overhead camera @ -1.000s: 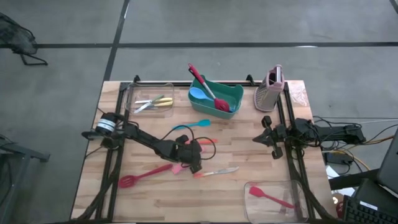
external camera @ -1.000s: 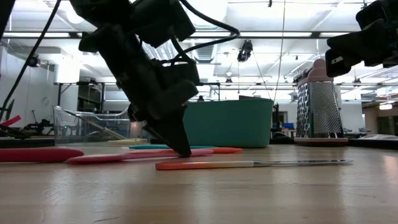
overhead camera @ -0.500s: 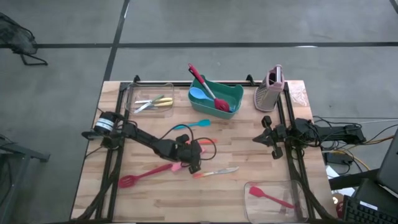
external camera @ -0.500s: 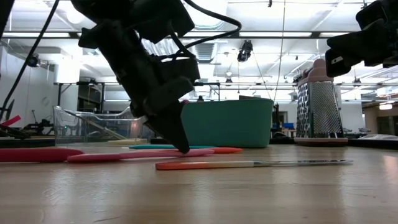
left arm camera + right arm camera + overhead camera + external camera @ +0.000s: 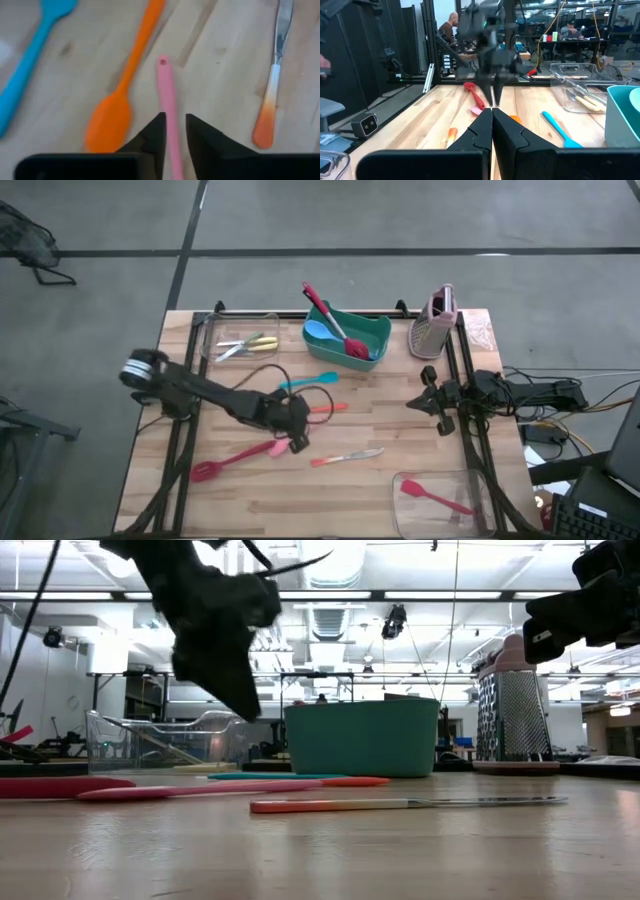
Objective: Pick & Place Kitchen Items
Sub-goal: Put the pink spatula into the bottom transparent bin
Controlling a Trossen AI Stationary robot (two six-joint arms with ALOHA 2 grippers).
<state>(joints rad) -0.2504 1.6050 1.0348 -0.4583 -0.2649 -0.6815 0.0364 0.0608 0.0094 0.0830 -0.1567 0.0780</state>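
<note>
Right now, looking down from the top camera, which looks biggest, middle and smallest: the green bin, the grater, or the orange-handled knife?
1. The green bin covers the most area.
2. The grater looks second; it stands upright, with its top and a grating face showing.
3. The orange-handled knife is longish but very thin, so it looks smallest.

Grey floor point(image 5: 100, 370) around the table — bright ceiling strip lights point(image 5: 420, 595) overhead.
</note>
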